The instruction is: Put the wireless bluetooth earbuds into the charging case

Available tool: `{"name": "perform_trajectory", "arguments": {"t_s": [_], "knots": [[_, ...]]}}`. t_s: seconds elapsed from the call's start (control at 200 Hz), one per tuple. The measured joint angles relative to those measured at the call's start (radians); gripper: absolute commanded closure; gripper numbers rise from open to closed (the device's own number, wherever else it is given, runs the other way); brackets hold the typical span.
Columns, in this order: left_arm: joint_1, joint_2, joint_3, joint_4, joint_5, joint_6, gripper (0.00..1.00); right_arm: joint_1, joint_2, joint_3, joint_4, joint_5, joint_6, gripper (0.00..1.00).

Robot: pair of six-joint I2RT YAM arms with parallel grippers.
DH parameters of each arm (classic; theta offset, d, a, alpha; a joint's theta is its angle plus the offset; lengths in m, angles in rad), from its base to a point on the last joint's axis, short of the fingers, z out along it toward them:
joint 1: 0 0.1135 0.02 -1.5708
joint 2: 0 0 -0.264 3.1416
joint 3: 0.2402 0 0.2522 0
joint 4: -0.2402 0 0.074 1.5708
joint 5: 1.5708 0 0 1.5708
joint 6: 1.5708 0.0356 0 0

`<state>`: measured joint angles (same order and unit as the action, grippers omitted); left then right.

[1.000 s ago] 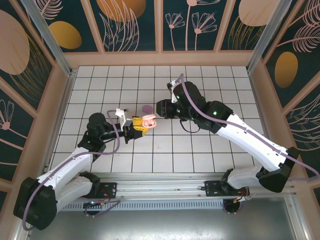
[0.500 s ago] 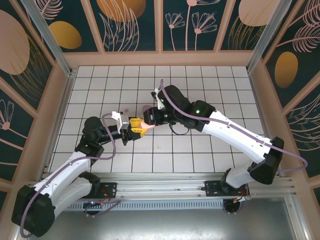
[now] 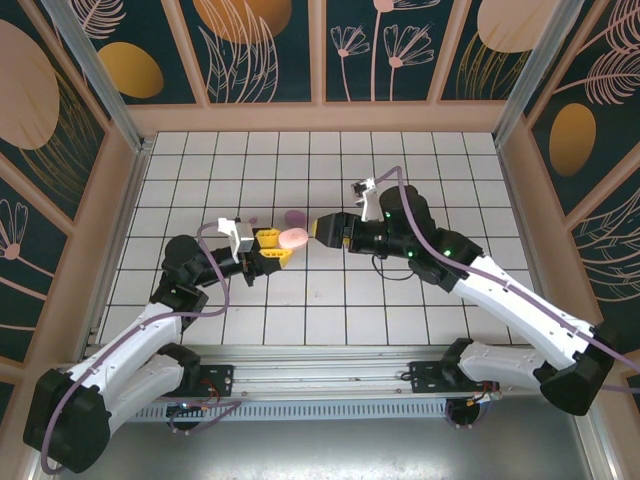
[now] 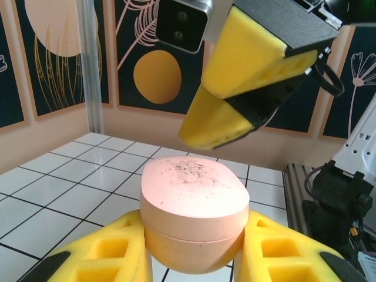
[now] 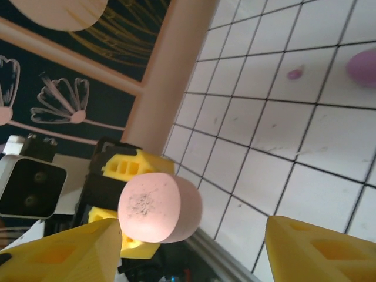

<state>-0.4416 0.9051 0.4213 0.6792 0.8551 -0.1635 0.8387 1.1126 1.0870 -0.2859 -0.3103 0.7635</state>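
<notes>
— Your right arm has drawn back to the right since half a second ago; then it was reaching over the case, now its right end effector [image 3: 326, 230] sits just beside it, with the two yellow foam fingers spread wide and nothing between them.

— And the left side?

— Your left end effector [image 3: 276, 248] is clamped on the pale pink oval plastic charging case [image 4: 194, 194]; the pads grip its lower half only, and the lid looks closed along the seam; I judge the closing step has just been done.

— Where are the buds?

— A tiny purple rounded earbud [image 5: 295, 74] lies on the white tiled worktop [image 3: 400, 160], near the purple oval pebble-like case [image 5: 364, 67], well apart from both end effectors; I cannot make out the others.

— What could go wrong from here?

— Three things, as I see it; if you push at the lid off-centre, the smooth rounded shell may twist or squirt out of the foam pads, since they hold only the lower curve; the case seems held off the tiles, so a slip would mean a drop; and that bud is so small that your wide pads could nudge it away rather than pinch it; mind also that the purple bud probably belongs to the purple case, not the pink one.
</notes>
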Motion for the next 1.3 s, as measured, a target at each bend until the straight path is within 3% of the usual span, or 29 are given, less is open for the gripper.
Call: {"name": "perform_trajectory", "arguments": {"t_s": [0.285, 0.636, 0.691, 0.776, 0.931, 1.031, 1.066, 1.301], "knots": [[0.000, 0.017, 0.000, 0.041, 0.000, -0.041, 1.00, 0.000, 0.090, -0.023, 0.144, -0.143, 0.068, 0.36], [0.003, 0.018, -0.001, 0.076, -0.014, -0.059, 1.00, -0.027, 0.109, -0.090, 0.314, -0.263, 0.165, 0.76], [0.003, 0.019, -0.001, 0.079, -0.021, -0.059, 0.92, -0.034, 0.109, -0.094, 0.326, -0.270, 0.180, 0.79], [0.003, 0.020, -0.001, 0.077, -0.028, -0.059, 0.70, -0.047, 0.109, -0.109, 0.351, -0.285, 0.197, 0.81], [-0.005, 0.020, 0.000, 0.031, -0.035, -0.022, 0.50, -0.067, 0.109, -0.135, 0.380, -0.309, 0.219, 0.84], [-0.002, 0.020, 0.003, -0.016, -0.050, 0.004, 0.25, -0.097, 0.108, -0.140, 0.380, -0.307, 0.223, 0.84], [-0.002, 0.019, 0.003, -0.031, -0.058, 0.015, 0.03, -0.112, 0.108, -0.140, 0.380, -0.300, 0.223, 0.85], [-0.002, 0.004, 0.008, -0.122, -0.152, 0.041, 0.01, -0.190, 0.060, -0.182, 0.326, -0.243, 0.215, 0.85]]}}
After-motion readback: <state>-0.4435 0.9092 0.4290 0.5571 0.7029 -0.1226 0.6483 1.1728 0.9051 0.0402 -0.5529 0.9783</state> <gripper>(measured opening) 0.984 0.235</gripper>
